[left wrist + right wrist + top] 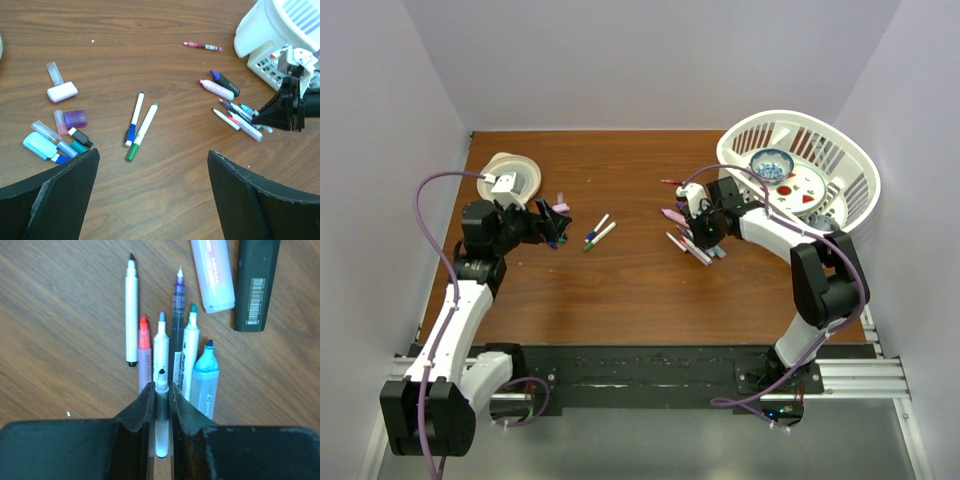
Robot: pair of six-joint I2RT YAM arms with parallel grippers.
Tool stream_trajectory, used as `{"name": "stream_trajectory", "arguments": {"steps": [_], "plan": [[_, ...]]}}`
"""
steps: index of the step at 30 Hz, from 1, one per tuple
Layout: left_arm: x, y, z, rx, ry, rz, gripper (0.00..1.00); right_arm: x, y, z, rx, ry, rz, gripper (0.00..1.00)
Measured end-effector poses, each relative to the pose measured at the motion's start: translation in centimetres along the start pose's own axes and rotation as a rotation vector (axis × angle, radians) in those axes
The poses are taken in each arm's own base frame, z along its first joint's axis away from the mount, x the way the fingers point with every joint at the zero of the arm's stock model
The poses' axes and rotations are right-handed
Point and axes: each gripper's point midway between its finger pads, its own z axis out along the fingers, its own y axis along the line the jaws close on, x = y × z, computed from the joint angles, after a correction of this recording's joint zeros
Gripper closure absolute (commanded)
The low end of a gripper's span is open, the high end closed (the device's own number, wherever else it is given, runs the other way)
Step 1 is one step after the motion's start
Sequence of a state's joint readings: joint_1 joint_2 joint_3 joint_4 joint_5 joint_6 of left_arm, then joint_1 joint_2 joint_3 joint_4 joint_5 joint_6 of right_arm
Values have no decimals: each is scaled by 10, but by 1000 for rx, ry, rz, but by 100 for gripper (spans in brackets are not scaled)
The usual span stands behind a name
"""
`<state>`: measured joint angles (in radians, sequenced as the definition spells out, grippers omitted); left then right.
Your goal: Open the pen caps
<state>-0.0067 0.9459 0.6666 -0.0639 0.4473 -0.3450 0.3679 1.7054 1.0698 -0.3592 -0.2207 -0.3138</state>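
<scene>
My right gripper (161, 395) is shut on a slim white pen (161, 427) with a bare dark tip, just above a row of uncapped pens (175, 340) on the table. It sits over that pile in the top view (703, 237). My left gripper (152, 195) is open and empty, above bare wood. Ahead of it lie a capped blue pen (134, 120) and a capped green pen (142, 131). To its left lie loose caps: pink (62, 92), purple (75, 119), teal (40, 145), black (80, 137).
A white basket (850, 165) holding a bowl and a plate stands at the back right, close behind my right arm. A round white dish (510, 178) sits at the back left. A small red pen (202, 46) lies alone mid-table.
</scene>
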Motion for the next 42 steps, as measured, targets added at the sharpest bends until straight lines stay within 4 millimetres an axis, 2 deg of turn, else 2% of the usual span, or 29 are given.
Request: {"name": "stream_trajectory", "arguments": {"steps": [7,12,19,23,25,29,33,37,42], "plan": [[7,-2,0,21,26,11,4,5,-6,1,21,18,6,75],[11,-5,1,46,42,10,5,3,-7,0,22,18,6,72],[28,-4,10,70,109,-18,18,4,-7,-4,13,21,5,71],[58,-5,24,73,224,-36,27,-5,4,-21,-54,-14,-28,72],[76,-8,31,60,302,-33,33,-15,10,-33,-87,-56,-52,71],[99,-12,43,25,415,5,39,-35,26,-56,-155,-149,-102,72],[107,-7,51,-36,472,46,43,-44,39,-67,-216,-197,-129,71],[110,1,64,-87,519,75,48,-43,47,-70,-262,-202,-133,71],[124,11,81,-139,602,105,52,-44,54,-71,-301,-213,-134,71]]}}
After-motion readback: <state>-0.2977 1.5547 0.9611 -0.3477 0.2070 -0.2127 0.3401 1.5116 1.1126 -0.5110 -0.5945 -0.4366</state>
